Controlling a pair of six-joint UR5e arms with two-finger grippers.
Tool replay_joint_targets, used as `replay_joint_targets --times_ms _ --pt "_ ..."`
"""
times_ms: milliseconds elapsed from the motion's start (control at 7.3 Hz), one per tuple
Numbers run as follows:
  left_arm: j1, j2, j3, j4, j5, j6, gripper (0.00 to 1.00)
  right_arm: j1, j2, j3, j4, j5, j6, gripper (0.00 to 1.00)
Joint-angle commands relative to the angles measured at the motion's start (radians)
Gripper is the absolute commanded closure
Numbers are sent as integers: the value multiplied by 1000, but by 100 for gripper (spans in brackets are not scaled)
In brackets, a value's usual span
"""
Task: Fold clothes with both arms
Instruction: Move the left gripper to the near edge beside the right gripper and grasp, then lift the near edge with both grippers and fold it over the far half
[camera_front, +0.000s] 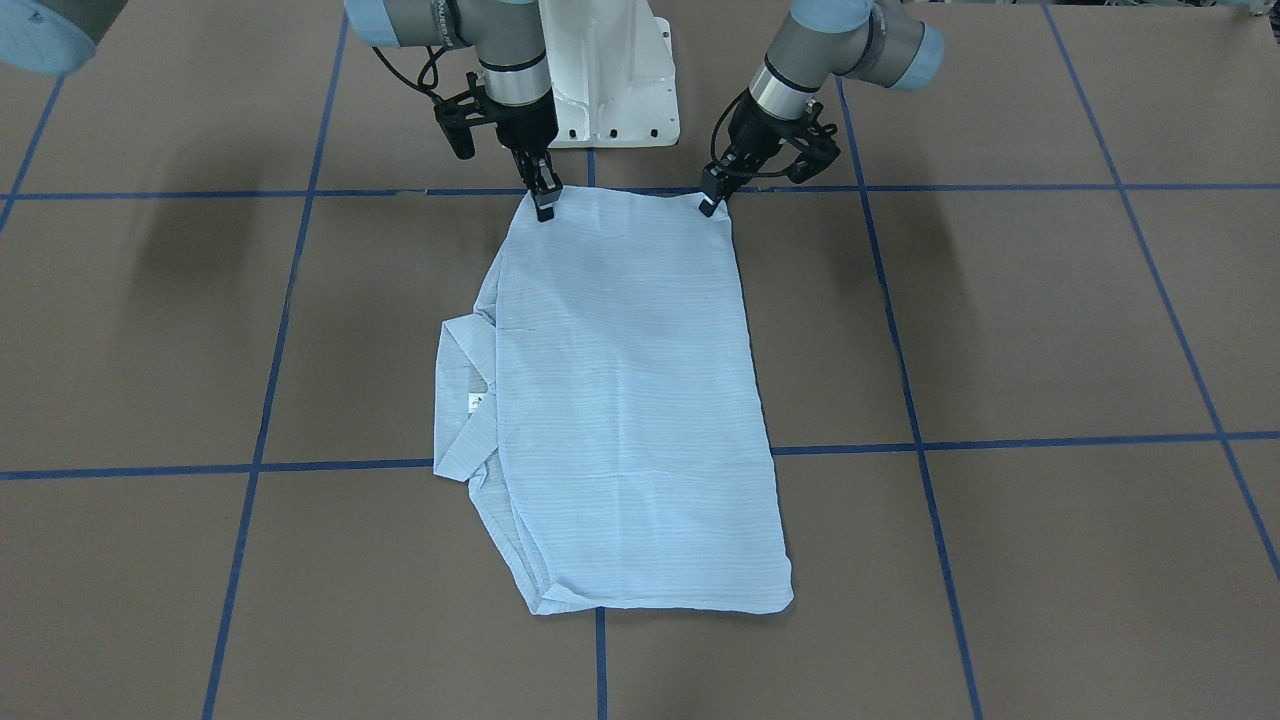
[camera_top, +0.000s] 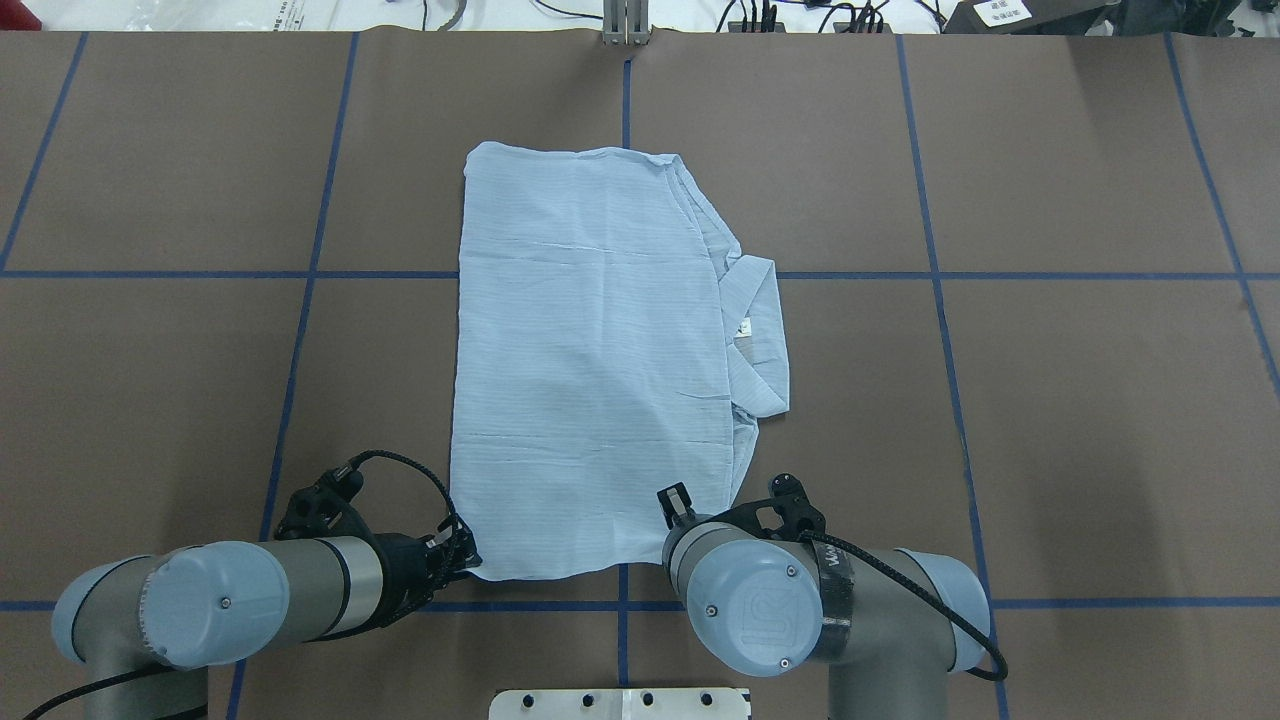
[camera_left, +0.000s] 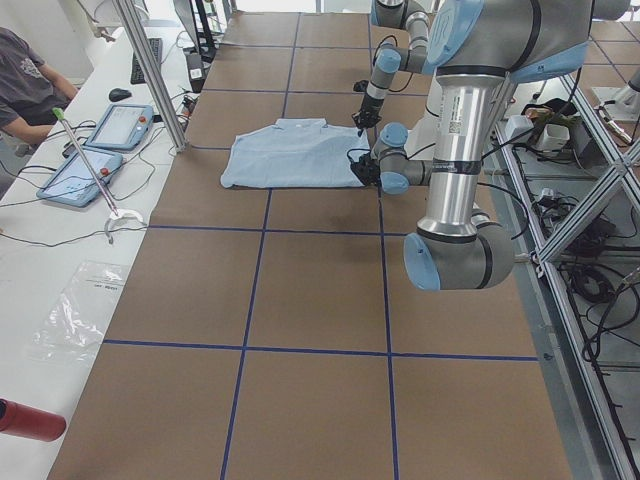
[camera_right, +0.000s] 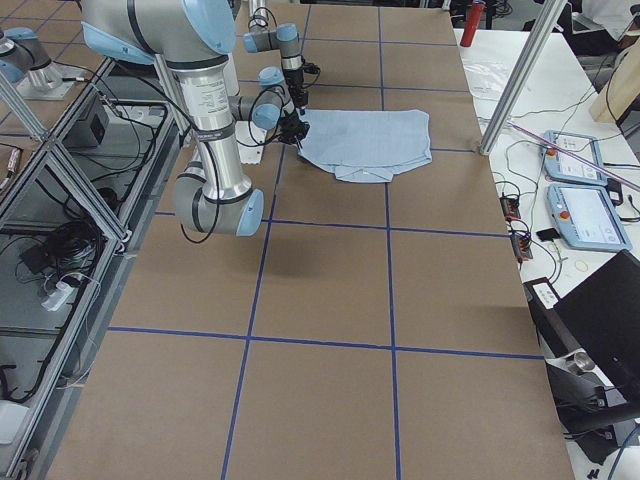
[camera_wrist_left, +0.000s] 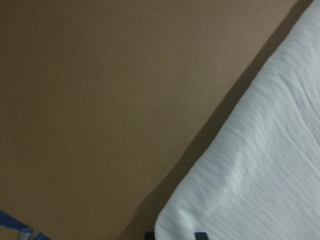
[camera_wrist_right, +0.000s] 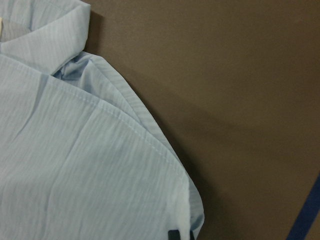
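L gripper (camera_front: 712, 200) closing & R gripper (camera_front: 543, 204) tight on shirt (camera_front: 630, 400) corners; neck label (camera_front: 474, 402) illegible; "UR" logo on R-arm cap (camera_top: 752, 608)

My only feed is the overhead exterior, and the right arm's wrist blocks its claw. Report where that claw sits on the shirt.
Observer: Front-facing view puts the right claw on the shirt corner nearest the robot, collar side.
Operator: Confirm it has cloth.
Observer: Its wrist view shows that corner between the fingertips, apparently pinched.
Operator: Now the left claw.
Observer: The left claw is at the other near corner; its wrist view shows cloth between its tips too.
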Motion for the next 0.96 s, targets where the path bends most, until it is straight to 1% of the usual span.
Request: replay_joint_targets --times_ms 0,137,274,411,548,685,822 --pt "-4 3 -57 2 -1 -2 100 -2 -2 0 -1 -1 0 100" --pt "-2 15 -121 11 -3 -2 100 -3 -2 5 -3 -1 0 100" --pt "1 12 -184 69 -4 -8 100 -14 -4 78 -51 -3 2 100" --pt "2 11 -293 148 -9 -16 100 -40 -1 204 -190 -7 12 100" --pt "1 5 -393 236 -42 -16 100 -55 -1 323 -295 -9 20 100" --pt "-18 -11 -439 280 -106 -14 100 -31 4 362 -319 -7 20 100" --pt "-68 -40 -433 296 -118 5 100 11 16 358 -319 3 2 100"
